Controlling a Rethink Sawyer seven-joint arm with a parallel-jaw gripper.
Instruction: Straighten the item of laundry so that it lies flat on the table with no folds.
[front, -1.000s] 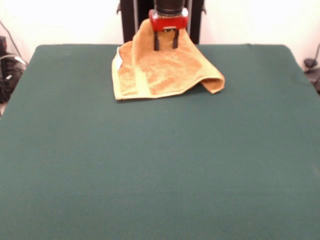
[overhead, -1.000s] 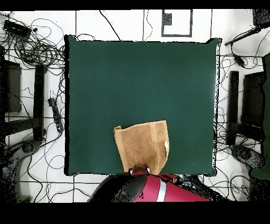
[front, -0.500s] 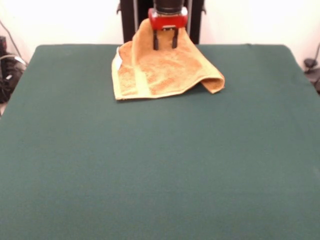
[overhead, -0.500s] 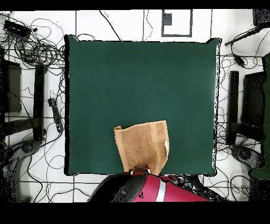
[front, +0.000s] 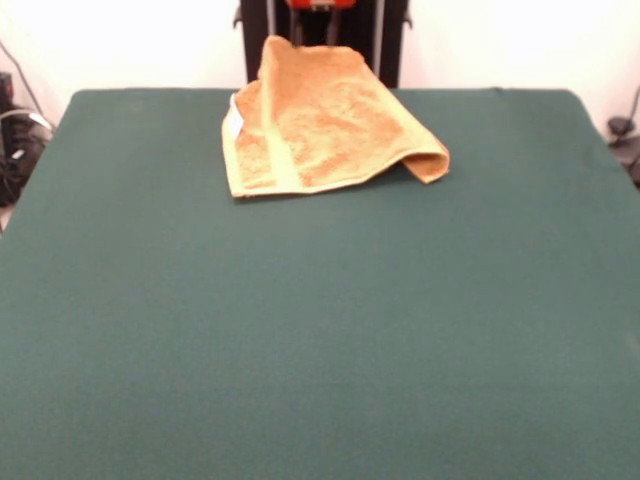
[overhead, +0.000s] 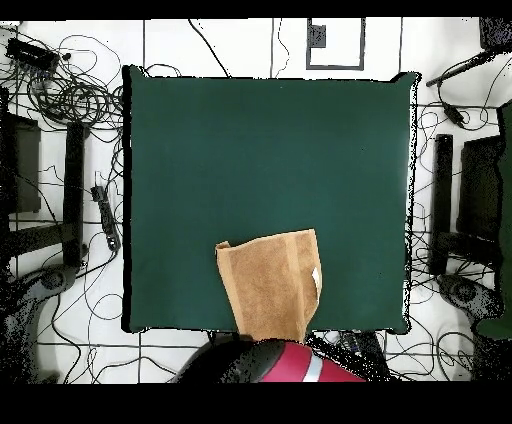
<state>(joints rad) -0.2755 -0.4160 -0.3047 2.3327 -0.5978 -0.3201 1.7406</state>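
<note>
Lying rumpled by the big dark green counter's robot edge, the small orange-yellow terry towel sits under the red claw; the claw is apart.

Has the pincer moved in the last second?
Yes. The pincer has risen off the towel, up the black pedestal to the front view's top edge.
</note>
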